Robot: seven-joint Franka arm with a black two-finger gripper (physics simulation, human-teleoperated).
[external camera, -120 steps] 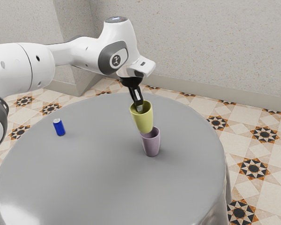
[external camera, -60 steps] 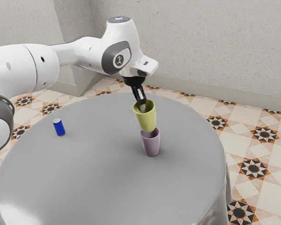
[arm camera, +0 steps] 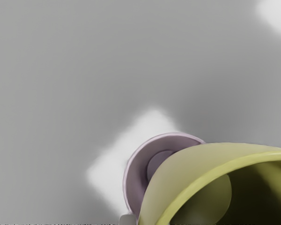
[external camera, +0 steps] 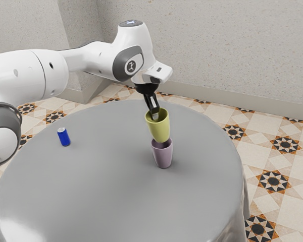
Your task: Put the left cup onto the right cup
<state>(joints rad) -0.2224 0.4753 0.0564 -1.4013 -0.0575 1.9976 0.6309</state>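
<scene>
My black gripper (external camera: 152, 112) is shut on the rim of a yellow-green cup (external camera: 158, 126), one finger inside it and one outside. The cup hangs slightly tilted, its base right over the mouth of a purple cup (external camera: 162, 153) that stands upright near the middle of the round grey table (external camera: 91, 191). In the wrist view the yellow-green cup (arm camera: 215, 183) looms large just under my hand, and the purple cup (arm camera: 152, 164) with its open mouth shows past it, partly covered.
A small blue can (external camera: 64, 136) stands upright on the table toward the exterior view's left, well away from the cups. The tabletop around the cups is bare grey. Patterned floor tiles and a wall lie beyond the table.
My hand has carried the yellow-green cup a little toward the exterior view's right, bringing its base more squarely over the purple cup. The purple cup and the blue can have stayed put.
</scene>
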